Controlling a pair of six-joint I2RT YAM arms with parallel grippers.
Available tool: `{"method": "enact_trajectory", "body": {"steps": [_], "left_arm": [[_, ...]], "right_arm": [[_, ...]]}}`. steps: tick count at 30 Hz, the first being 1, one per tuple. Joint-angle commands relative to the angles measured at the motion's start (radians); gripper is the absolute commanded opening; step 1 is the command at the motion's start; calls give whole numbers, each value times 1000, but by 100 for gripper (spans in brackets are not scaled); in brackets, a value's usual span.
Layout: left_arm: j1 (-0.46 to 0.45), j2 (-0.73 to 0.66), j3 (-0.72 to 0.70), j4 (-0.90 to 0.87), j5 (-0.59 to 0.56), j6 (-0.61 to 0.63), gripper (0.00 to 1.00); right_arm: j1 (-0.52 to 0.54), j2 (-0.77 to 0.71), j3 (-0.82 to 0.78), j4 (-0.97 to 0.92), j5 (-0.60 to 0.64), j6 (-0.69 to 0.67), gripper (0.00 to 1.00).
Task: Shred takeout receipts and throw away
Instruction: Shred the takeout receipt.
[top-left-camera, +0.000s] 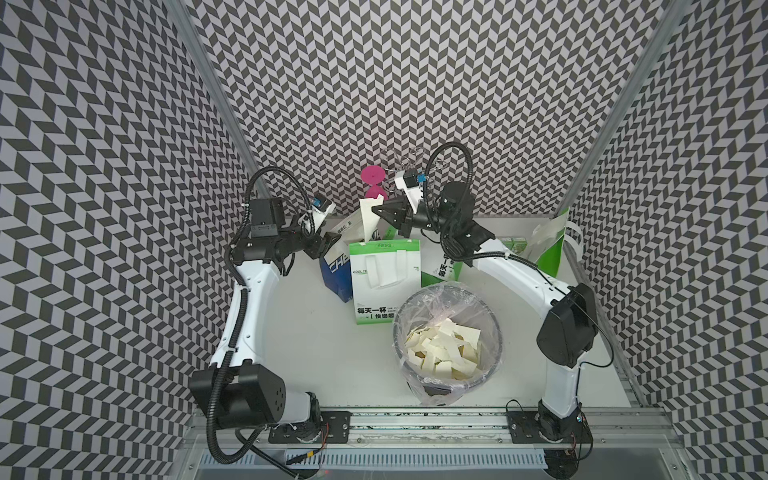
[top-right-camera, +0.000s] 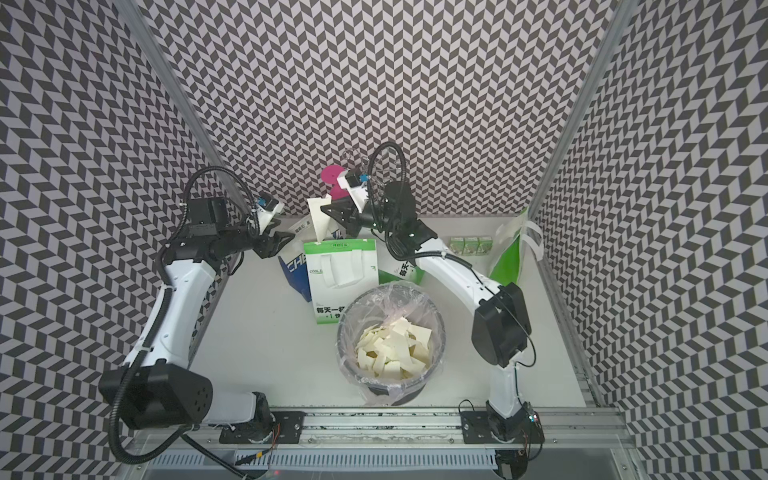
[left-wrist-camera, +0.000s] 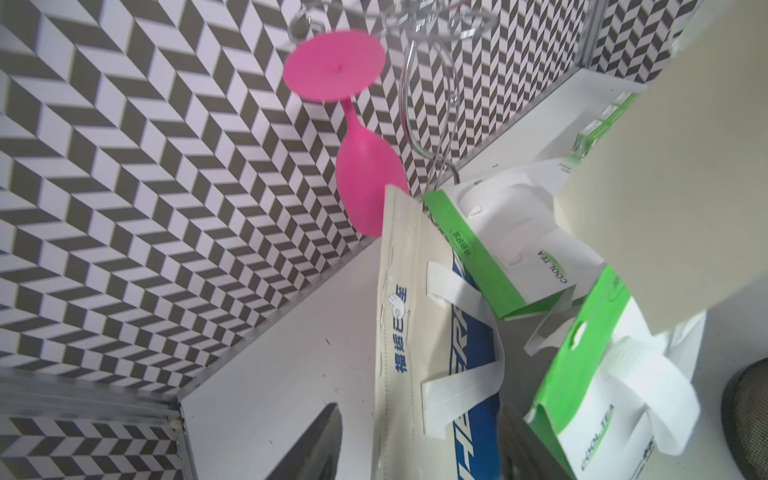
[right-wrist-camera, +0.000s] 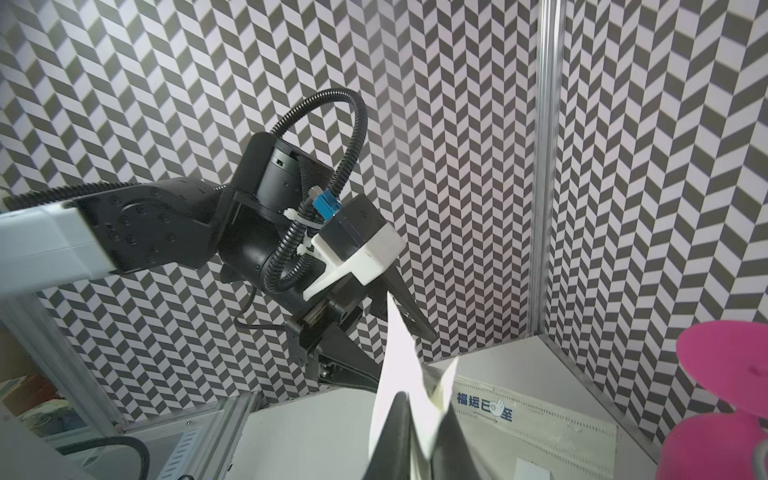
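The receipt (top-left-camera: 369, 220), 1 cream strip, hangs with its long axis near vertical over the green-and-white bag (top-left-camera: 384, 291), at the middle of the far edge of the table (top-left-camera: 316, 353). The right gripper (top-left-camera: 379, 209) is clamped on its upper edge. The left gripper (top-left-camera: 326, 246) has its jaws spread and empty. It sits beside the strip on the left-arm side, apart from it, and is judged well placed for the tear. Scraps (top-left-camera: 442, 347) lie in the lined bin (top-left-camera: 497, 332) near the front edge.

The left arm (top-left-camera: 245, 316) and right arm (top-left-camera: 515, 270) are showing white shells on their long links and black housings (top-left-camera: 567, 328) at the joints. Ribbed black hoses (right-wrist-camera: 360, 124) are running along them, cinched with white ties (right-wrist-camera: 293, 215), and a white-and-black camera (right-wrist-camera: 365, 239) (blue plug (right-wrist-camera: 326, 205) on top) is sitting at each wrist.
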Motion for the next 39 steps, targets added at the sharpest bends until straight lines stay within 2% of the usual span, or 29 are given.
{"method": "enact_trajectory", "body": {"steps": [1,5,8,12,17,20,23,28,35,39], "left_arm": [[4,-48,63,0,84,-17,63],[1,-70,113,-24,151,-26,64],[-28,-87,157,-35,251,-55,64],[-164,-120,193,-9,286,-104,64],[-310,-139,198,115,306,-277,64],[-415,-144,192,151,280,-326,63],[-476,-136,187,190,250,-366,62],[-548,-118,200,249,233,-433,55],[-621,-97,208,271,230,-455,43],[-647,-87,215,268,232,-456,30]], "right_arm": [[-5,-76,-29,57,17,-20,11],[-7,-148,-79,50,29,-32,11],[-7,-205,-114,25,36,-43,10],[-6,-293,-187,-9,37,-58,10],[-6,-420,-296,-50,53,-72,10],[-6,-485,-344,-91,59,-88,10],[-6,-542,-389,-98,57,-89,10],[-6,-614,-456,-101,64,-81,10],[-6,-667,-510,-79,55,-58,10],[-6,-677,-521,-71,55,-49,10]]}}
